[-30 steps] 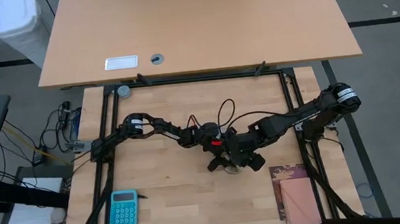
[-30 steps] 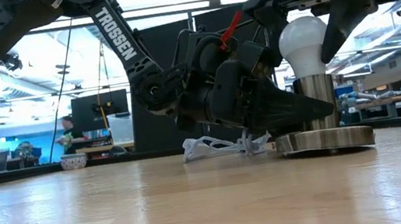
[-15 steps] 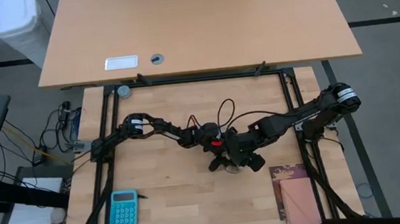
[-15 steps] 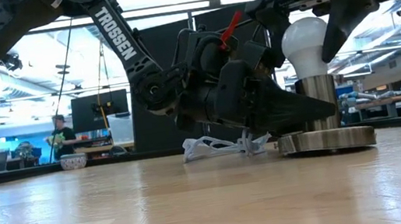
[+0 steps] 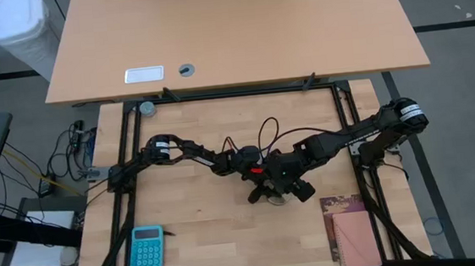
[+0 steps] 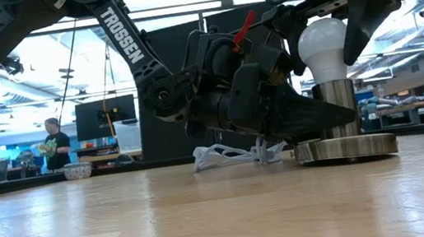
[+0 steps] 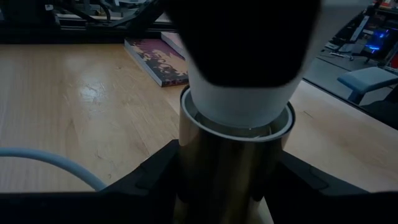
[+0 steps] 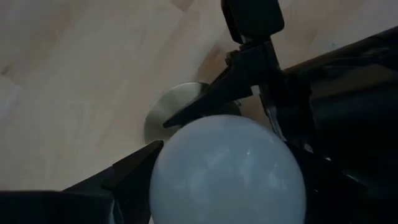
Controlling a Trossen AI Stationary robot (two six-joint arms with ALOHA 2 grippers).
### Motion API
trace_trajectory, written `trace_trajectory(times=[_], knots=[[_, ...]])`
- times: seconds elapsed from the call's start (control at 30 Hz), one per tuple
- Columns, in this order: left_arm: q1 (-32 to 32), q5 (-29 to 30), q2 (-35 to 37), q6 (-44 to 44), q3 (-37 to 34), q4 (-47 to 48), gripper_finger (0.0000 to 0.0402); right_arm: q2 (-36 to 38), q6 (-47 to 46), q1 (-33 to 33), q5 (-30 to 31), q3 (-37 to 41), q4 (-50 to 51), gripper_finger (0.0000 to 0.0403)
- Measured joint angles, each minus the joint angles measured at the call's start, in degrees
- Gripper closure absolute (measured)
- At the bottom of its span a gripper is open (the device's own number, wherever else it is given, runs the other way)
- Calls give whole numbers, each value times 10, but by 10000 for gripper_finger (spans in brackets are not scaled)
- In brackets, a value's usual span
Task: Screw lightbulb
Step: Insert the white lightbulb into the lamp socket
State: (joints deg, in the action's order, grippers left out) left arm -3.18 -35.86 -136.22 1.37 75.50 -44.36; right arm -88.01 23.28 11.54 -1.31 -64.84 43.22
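The lightbulb stands upright, its long axis vertical, narrow end down in the brass socket tube, which rises from the round base disc. You find it a little toward the right of the tabletop's middle, nearer the front edge than the back.

Your right gripper sits directly over the bulb from above, fingers set wide on either side of the globe; in its wrist view the white dome fills the space between them. Whether the pads actually touch the glass, you cannot tell from here. So the bulb lies straight below that gripper, and any twist would run about the vertical axis. The right arm is the nearer one to the globe.

Your left gripper comes in low and level, jaws closed on the socket tube, apparently bracing it.

Count: one bulb, one socket, two grippers, one white cable coiled behind, one blue calculator at the front left corner, one notebook front right.
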Motion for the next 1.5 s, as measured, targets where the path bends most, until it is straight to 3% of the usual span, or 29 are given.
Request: trace_trajectory(times=[0.37, 1.5], knots=[[-1, 0, 0, 1, 0, 0, 204, 0, -20, -31, -45, 0, -1, 96], [-2, 9, 0, 2, 0, -4, 204, -22, -40, -30, -41, 0, 2, 96]])
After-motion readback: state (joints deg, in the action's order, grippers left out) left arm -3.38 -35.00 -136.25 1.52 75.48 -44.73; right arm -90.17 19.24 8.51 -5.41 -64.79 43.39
